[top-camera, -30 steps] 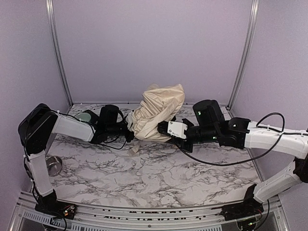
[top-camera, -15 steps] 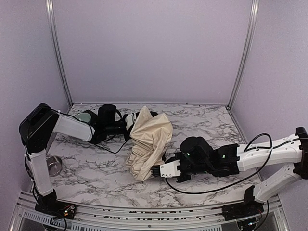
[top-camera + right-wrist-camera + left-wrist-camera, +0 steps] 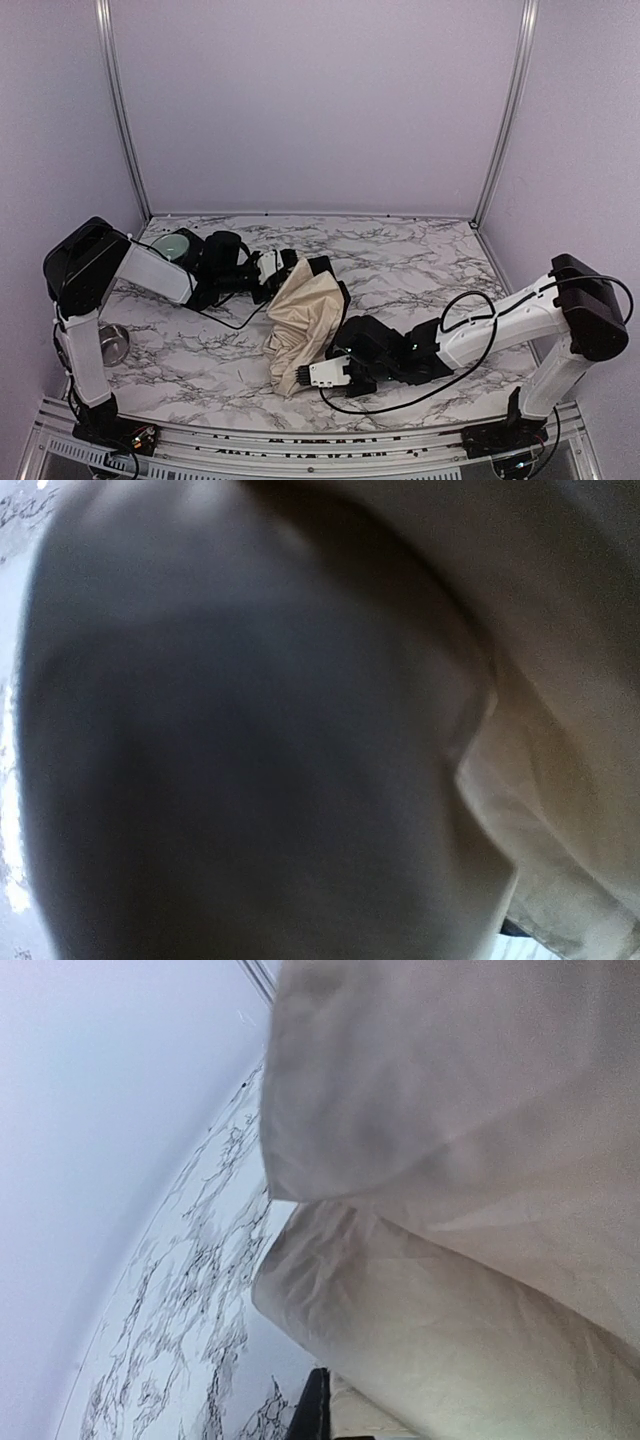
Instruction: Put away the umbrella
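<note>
so the umbrella [image 3: 305, 320] is bunched on the counter [image 3: 430, 260], right pincer [image 3: 297, 378] clamped on its near end, left pincer [image 3: 272, 280] fully closed at the far end (gripping fabric? can't tell).

Umbrella [image 3: 305, 325] lies on table [image 3: 430, 255], R end effector [image 3: 300, 379] at tip.

The umbrella [image 3: 305, 325] is plain cream-beige fabric, shading to grey-brown in its folds. The tabletop [image 3: 430, 260] is white marble with dark grey veins. The walls [image 3: 320, 100] are pale lavender, edged by silver rails [image 3: 118, 110]. The left arm [image 3: 150, 268] and right arm [image 3: 500, 325] are white with black joints. The small bowl [image 3: 110, 342] is silver.
</note>
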Motion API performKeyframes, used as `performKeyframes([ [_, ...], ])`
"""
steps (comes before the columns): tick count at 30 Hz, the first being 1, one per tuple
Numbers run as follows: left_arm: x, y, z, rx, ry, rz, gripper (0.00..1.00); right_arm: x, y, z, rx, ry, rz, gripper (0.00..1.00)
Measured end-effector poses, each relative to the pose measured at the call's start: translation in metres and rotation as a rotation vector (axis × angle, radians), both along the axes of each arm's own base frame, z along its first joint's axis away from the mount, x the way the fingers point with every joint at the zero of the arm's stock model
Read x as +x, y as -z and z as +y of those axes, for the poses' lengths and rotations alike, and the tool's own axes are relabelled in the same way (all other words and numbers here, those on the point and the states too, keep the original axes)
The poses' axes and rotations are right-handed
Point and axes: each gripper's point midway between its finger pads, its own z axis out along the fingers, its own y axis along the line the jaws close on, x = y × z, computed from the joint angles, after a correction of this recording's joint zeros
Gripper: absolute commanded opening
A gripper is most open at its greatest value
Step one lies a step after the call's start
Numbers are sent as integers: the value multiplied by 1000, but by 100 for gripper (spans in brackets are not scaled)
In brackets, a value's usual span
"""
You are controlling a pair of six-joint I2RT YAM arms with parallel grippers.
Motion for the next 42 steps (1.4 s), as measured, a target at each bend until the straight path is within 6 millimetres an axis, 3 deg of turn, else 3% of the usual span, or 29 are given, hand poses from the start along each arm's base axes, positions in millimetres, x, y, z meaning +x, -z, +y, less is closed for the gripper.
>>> performKeyframes([
  [3,5,3,4,13,-35,-5,0,3,1,5,9,38,12,0],
  [7,8,4,7,18,-62,-4,0,15,-19,7,75,130,40,0],
  [10,9,5,11,20,-89,2,0,38,-63,3,202,234,83,0],
  [14,5,-2,19,-19,-125,43,0,96,-151,-24,451,418,81,0],
  [16,-4,-18,23,-71,-120,72,0,127,-189,-49,564,516,60,0],
  [19,-22,-51,22,-170,-77,109,0,161,-216,-78,650,628,36,0],
  [22,-48,-82,16,-257,-5,148,0,182,-220,-100,685,719,37,0],
  [25,-77,-96,5,-292,75,197,0,195,-213,-114,702,787,62,0],
  [30,-137,-94,-24,-244,227,299,0,215,-202,-122,706,867,100,0],
  [35,-195,-93,-51,-169,386,390,0,228,-208,-119,709,885,87,0],
  [38,-216,-108,-63,-159,468,402,0,233,-211,-117,712,890,76,0],
  [42,-224,-142,-69,-185,519,378,0,234,-212,-116,701,870,70,0],
])
